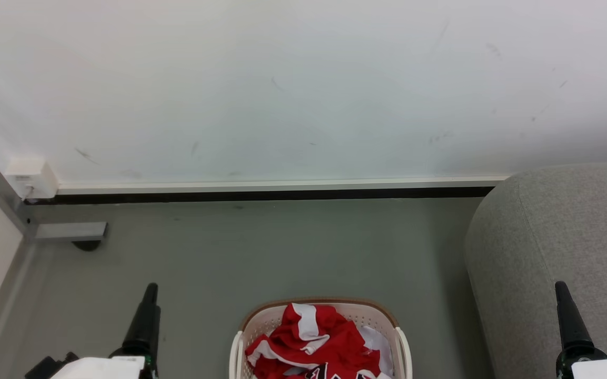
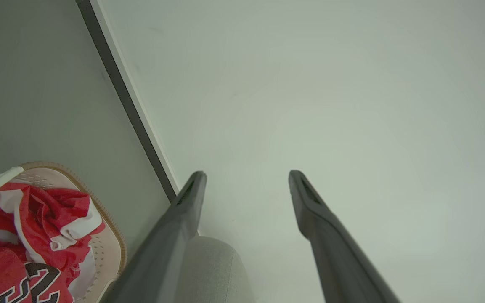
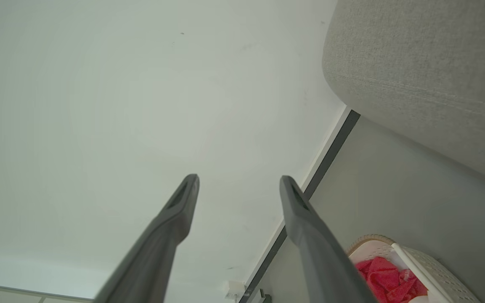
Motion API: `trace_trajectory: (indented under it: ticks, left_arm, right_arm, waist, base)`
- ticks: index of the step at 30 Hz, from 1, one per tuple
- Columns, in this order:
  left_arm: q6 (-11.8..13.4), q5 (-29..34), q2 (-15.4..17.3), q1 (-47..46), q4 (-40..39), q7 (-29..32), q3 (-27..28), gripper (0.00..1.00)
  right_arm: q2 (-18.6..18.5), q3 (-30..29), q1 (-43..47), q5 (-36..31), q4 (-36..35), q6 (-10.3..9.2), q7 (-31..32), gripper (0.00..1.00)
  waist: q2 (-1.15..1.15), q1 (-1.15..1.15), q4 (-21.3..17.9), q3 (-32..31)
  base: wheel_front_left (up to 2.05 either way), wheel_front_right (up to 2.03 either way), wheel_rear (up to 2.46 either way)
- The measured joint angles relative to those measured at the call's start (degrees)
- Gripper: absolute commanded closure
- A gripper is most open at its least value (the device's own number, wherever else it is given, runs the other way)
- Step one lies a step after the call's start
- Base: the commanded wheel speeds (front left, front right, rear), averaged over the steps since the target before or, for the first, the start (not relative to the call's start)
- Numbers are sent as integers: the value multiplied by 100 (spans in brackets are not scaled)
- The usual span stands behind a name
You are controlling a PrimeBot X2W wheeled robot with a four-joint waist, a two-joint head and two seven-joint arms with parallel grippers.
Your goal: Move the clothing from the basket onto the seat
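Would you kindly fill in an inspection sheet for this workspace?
Surface: grey floor, bare around the basket.
Job's things: red jerseys heaped in the laundry basket; grey sofa on the robot's right, apart from the basket.
Clutter: pale cloth against the jerseys inside the basket.
Grippers: left gripper and right gripper, jaws open, holding nothing.
Cables: short cord at the white wall box.
Surroundings: white wall, skirting, white wall box at left.

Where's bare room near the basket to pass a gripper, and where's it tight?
Bare floor lies between the basket and the skirting board, and left of the basket. The sofa arm is bare. Tight: the strip between basket and sofa; the basket is heaped with clothing.
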Motion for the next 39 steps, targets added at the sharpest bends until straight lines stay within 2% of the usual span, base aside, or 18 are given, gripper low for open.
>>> trace_trajectory:
  ticks: [7, 14, 22, 39]
  left_arm:
    - [205, 1167, 1, 3, -75, -205, -141, 0]
    - [349, 2148, 1, 35, -111, -345, -255, 0]
    - [422, 3069, 25, 54, -147, -505, -390, 0]
    - [600, 4496, 193, 143, -245, -793, -661, 0]
  right_arm:
    - [-3, 154, 36, -1552, -259, 0, -176, 0]
    - [-7, 218, 134, -2557, -319, 0, -332, 0]
    - [-10, 240, 160, -3367, -296, 0, -485, 0]
    - [-14, 174, 243, -4542, -240, 0, -778, 0]
  waist:
    - [0, 0, 36, -3]
    - [0, 0, 59, -18]
    - [0, 0, 73, -36]
    - [0, 0, 106, -59]
  base:
    - [0, 0, 0]
    - [0, 0, 0]
    - [0, 0, 0]
    - [0, 0, 0]
